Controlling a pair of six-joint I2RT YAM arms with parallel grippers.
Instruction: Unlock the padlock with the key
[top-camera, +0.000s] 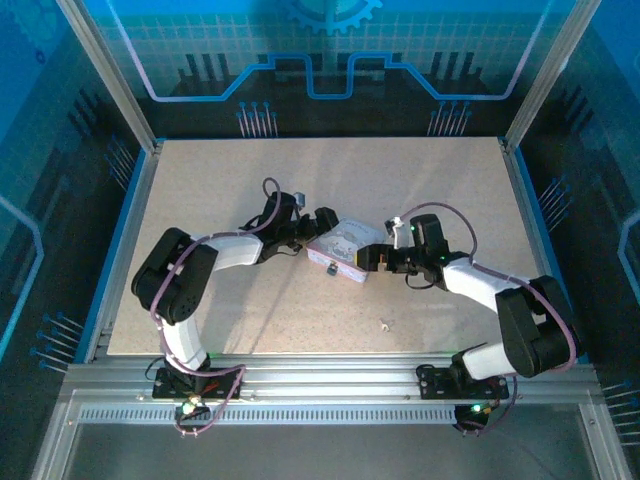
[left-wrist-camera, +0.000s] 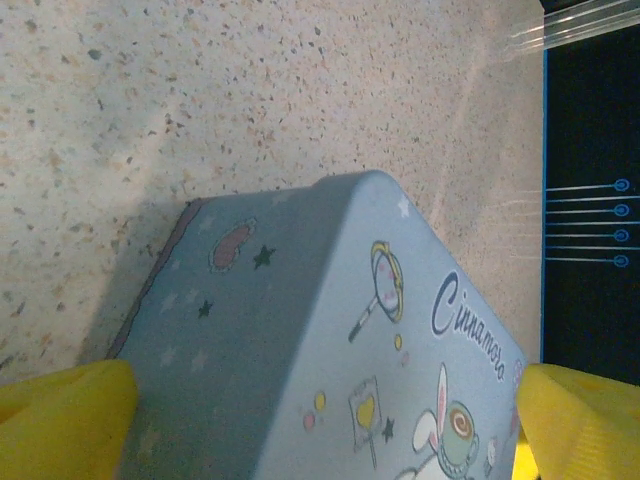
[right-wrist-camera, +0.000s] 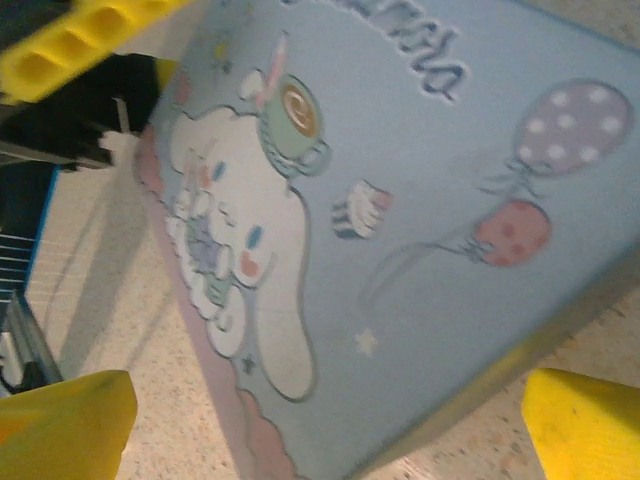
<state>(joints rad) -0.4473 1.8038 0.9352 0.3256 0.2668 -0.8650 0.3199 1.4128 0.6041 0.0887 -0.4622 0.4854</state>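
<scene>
Lavender-blue, the tin (top-camera: 338, 248) with a cartoon lid lies at the centre of the frame in the top view, on the pale speckled surface (top-camera: 250, 310); the two arms reach to it from both sides. The left gripper (top-camera: 320, 228) is at the upper left end of the tin, the right gripper (top-camera: 378, 256) at its right end; both are released, the jaws spread wide. In the left wrist view the yellow fingers (left-wrist-camera: 60, 425) stand in the lower corners of the frame and the tin lies between them; in the right wrist view it is the same, with the fingers (right-wrist-camera: 585, 425) low in the corners; whether the pads touch the tin walls I cannot tell. A small dark spot at the lower edge of the tin in the top view is probably the padlock (top-camera: 330, 268), just beside the tin wall; its shackle is too small to see. The key (top-camera: 385, 323) is a tiny pale thing on the bare surface, lower right of the tin, well apart from it and from both grippers.
</scene>
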